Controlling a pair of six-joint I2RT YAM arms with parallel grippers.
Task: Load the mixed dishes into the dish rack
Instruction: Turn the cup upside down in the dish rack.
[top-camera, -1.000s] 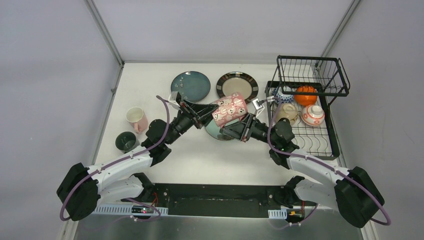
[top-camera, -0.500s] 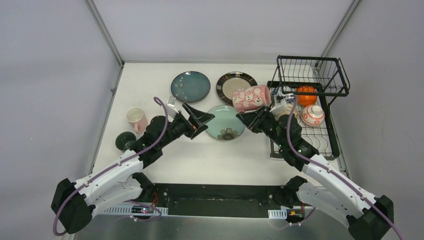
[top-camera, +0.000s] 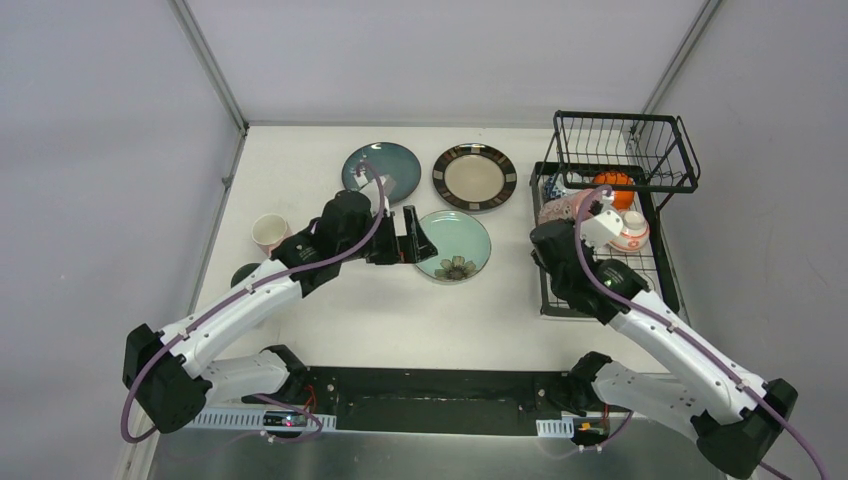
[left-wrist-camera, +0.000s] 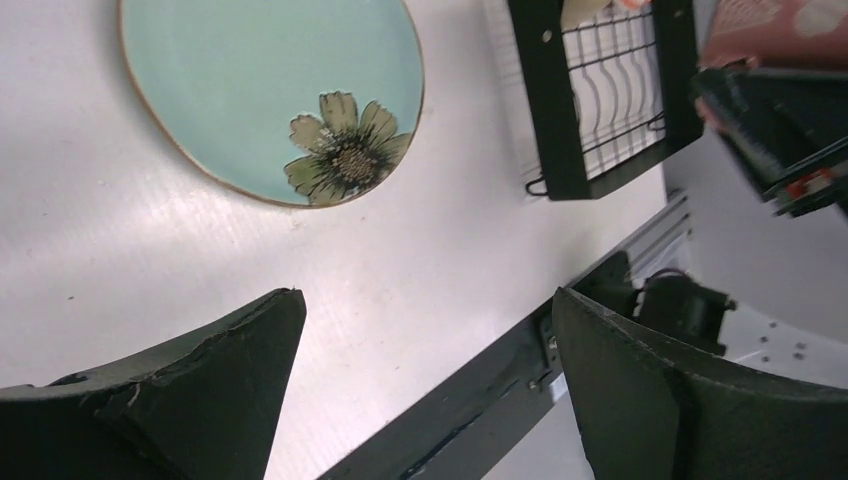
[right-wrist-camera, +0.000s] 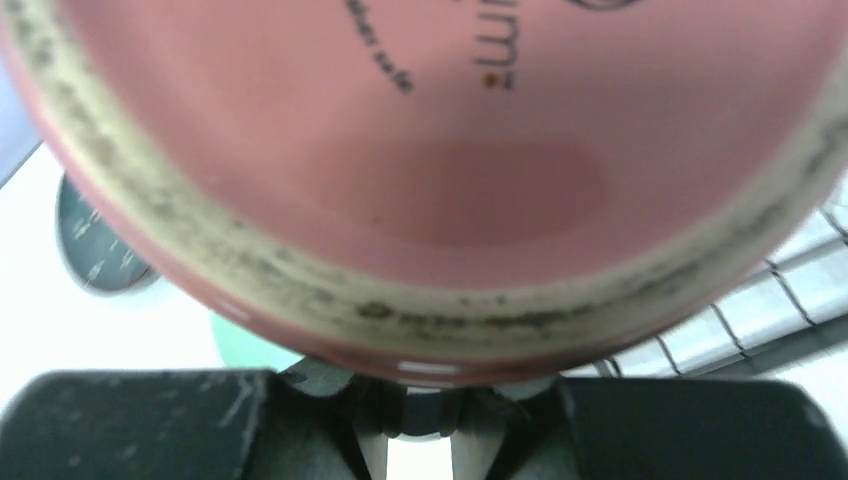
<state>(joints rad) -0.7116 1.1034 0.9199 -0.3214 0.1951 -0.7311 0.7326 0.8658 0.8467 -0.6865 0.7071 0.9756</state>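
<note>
Lowering the pink cup (top-camera: 562, 208) into a free place of the dish rack (top-camera: 630, 285) seems best, clear of the bowls (top-camera: 628, 230) there. The right jaws are gripping it, perhaps near its base, the arm reaching over the lower tray. The left jaws are standing wide open beside the mint plate (top-camera: 452, 245).

Three plates (top-camera: 380, 172), two pink cups (top-camera: 268, 232), one dish rack (top-camera: 615, 116).
</note>
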